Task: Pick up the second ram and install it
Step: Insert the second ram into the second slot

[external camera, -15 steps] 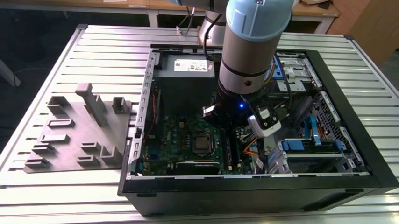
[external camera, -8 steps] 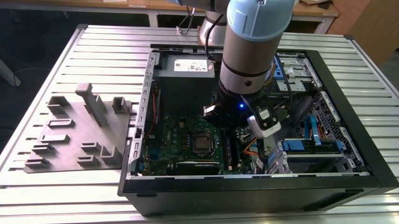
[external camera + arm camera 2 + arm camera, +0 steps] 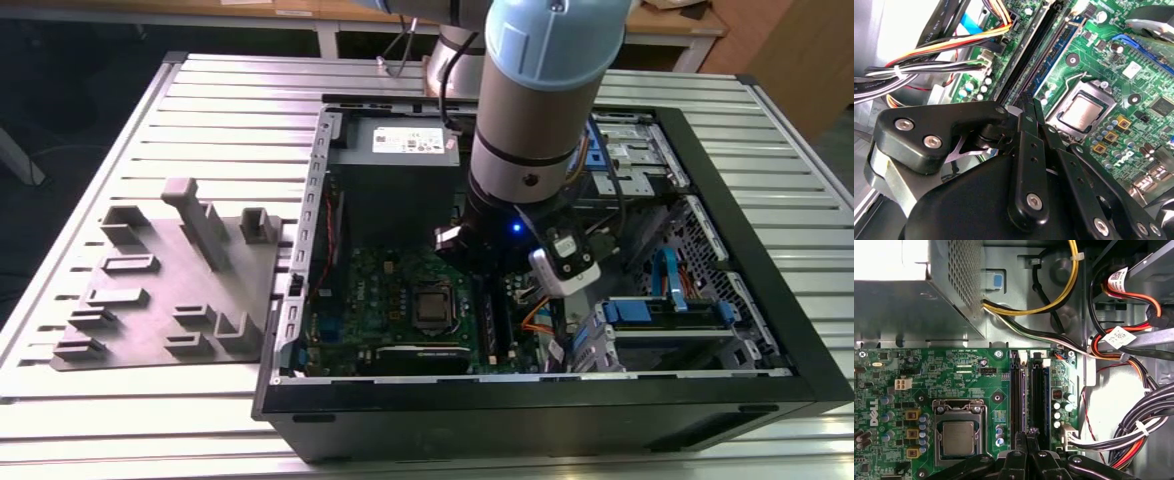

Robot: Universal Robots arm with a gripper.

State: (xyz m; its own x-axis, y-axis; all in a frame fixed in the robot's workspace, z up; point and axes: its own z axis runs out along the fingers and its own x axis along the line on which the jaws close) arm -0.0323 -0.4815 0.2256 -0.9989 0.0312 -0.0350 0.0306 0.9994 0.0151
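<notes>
The second ram (image 3: 1026,390) shows edge-on as a thin blue-violet strip standing between the long black slots (image 3: 1014,395) of the green motherboard (image 3: 979,390). It runs straight in under my fingertips. My gripper (image 3: 1027,434) is low over the slots, its two black fingers (image 3: 1019,442) pressed together on the strip's top edge. In the second wrist view the gripper (image 3: 1032,100) meets the same blue board (image 3: 1060,46) beside the black slots (image 3: 1026,55). In the exterior view my arm (image 3: 534,120) reaches down into the open computer case (image 3: 561,400).
The processor socket (image 3: 958,436) lies close beside the slots. Cable bundles (image 3: 1134,432) and a metal wall crowd the other side. The power supply (image 3: 914,295) sits beyond the board. A grey fixture tray (image 3: 160,290) lies on the slatted table at the exterior view's left.
</notes>
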